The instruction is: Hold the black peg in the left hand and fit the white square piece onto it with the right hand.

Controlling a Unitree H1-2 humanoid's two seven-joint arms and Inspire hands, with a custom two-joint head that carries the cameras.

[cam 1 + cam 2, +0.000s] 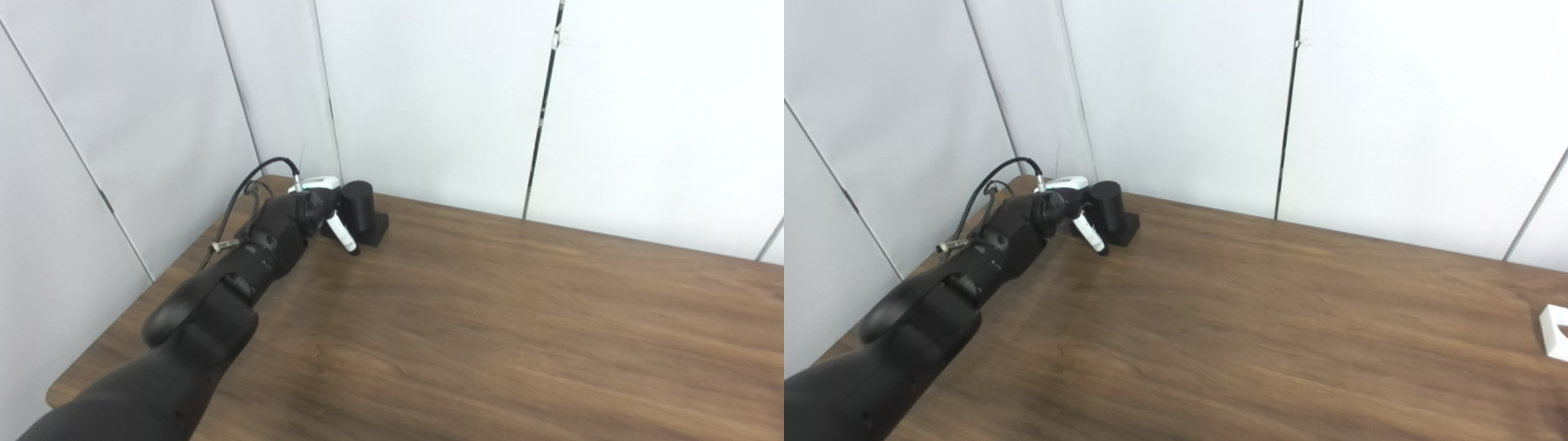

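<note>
Reaching to the bench's [490,318] far left corner, the left hand [309,208] sits against the black peg [358,208] standing there; whether its fingers [341,233] have closed, I cannot tell. White square piece [1554,331] waits far right for the unseen right hand.

one black peg [361,211], one white square piece [1554,331], one table [490,318]

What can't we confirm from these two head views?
- Left hand grip on the black peg: fingers behind the wrist, both views.
- White square piece: cut by the right edge in the right eye view, absent in the left eye view.
- Right hand: out of both views.
</note>
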